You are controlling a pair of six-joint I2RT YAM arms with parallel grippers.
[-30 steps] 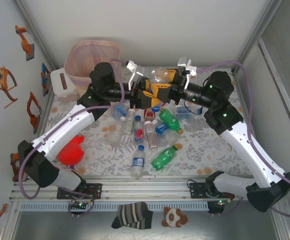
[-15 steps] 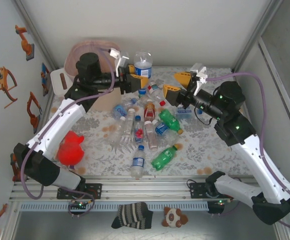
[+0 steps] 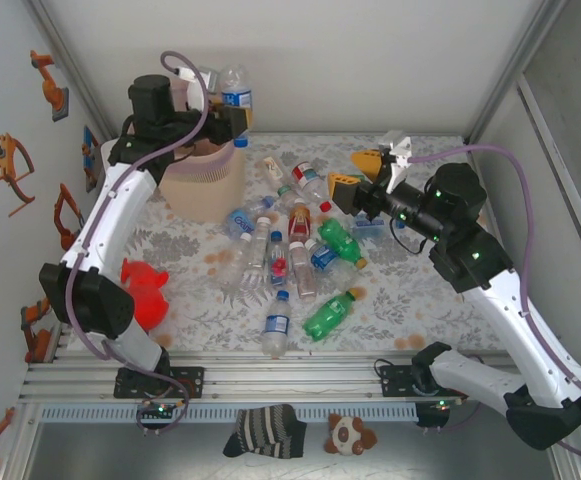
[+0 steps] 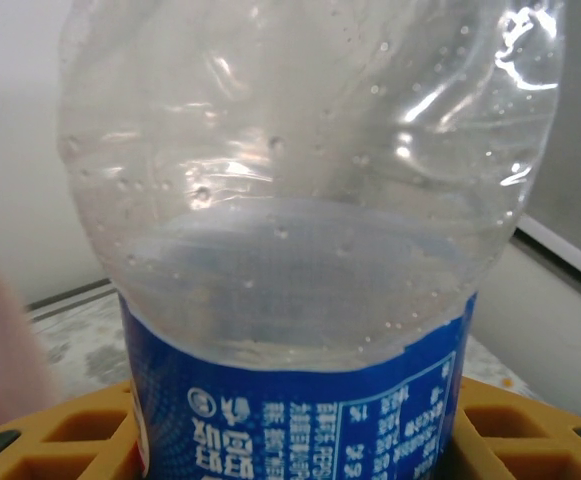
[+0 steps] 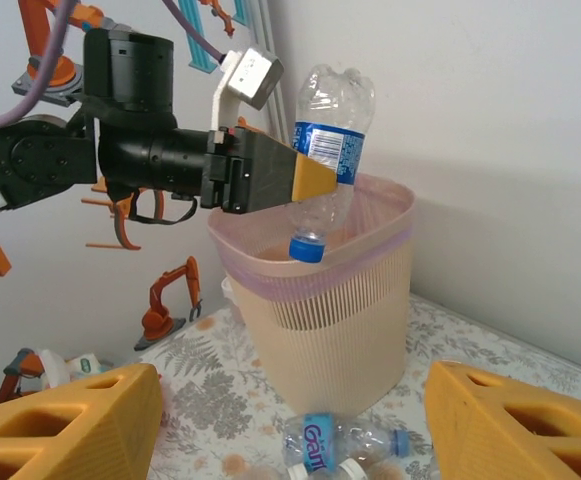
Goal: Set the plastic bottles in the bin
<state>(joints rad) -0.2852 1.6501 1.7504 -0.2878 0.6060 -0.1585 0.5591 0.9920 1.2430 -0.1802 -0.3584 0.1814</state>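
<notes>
The left gripper point(image 5: 315, 180) pinches a clear blue-labelled plastic bottle point(image 5: 332, 125) upside down, its blue cap just above the mouth of the tall beige ribbed bin with a pink liner point(image 5: 320, 300). The left wrist view cuts off its neck and cap. The right gripper point(image 3: 362, 172) hangs spread and holds nothing over the floral tablecloth point(image 3: 430, 290). There the remaining plastic bottles point(image 3: 290, 250) lie heaped between white walls.
</notes>
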